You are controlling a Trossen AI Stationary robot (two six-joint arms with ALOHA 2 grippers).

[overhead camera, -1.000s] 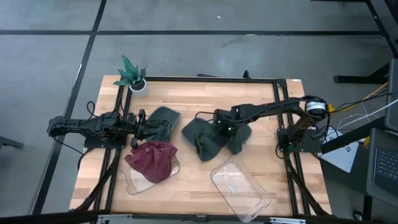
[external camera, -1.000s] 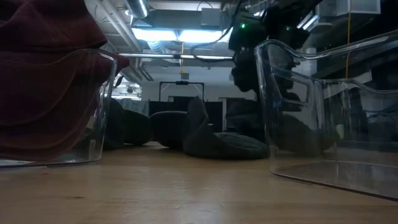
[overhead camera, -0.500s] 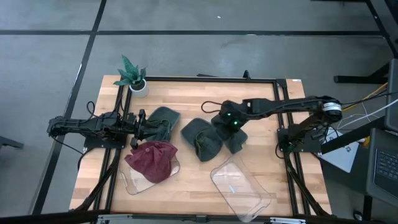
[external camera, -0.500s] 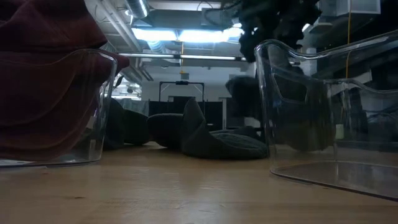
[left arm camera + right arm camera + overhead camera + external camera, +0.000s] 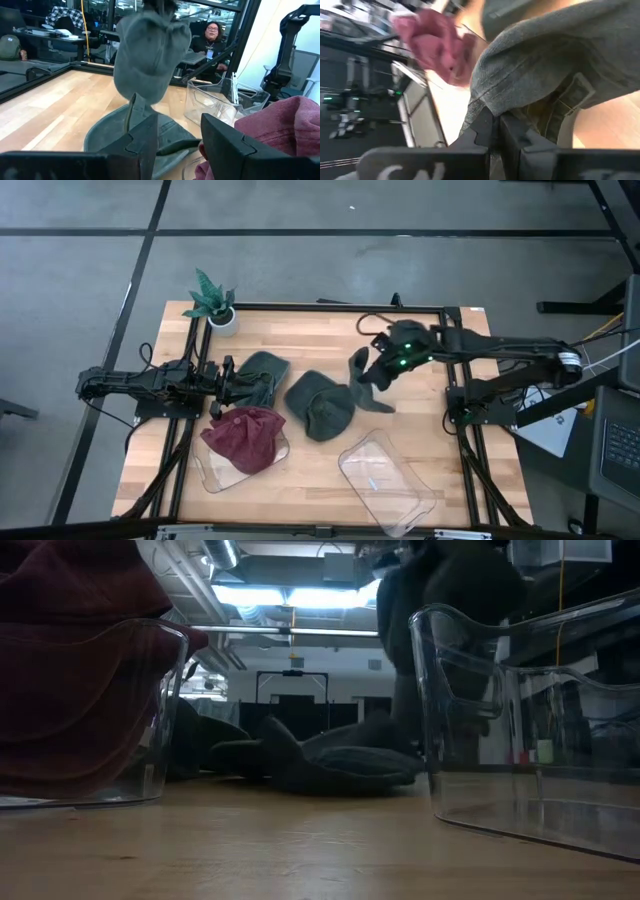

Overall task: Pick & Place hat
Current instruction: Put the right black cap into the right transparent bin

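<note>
A dark green hat (image 5: 362, 383) is held up off the table (image 5: 300, 335) by the right hand (image 5: 383, 366), whose fingers are clamped tight on its fabric, and it hangs just beside a second green hat (image 5: 318, 406) lying flat. The left hand (image 5: 222, 385) is seen parted and holding nothing, resting near a third green hat (image 5: 264, 372) and above the maroon hat (image 5: 246, 436) in the clear bin (image 5: 212, 472).

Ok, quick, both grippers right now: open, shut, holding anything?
Left gripper: open, empty, waiting at the table's left side beside the maroon hat.
Right gripper: shut on a grey-green hat, lifted above the table.
</note>
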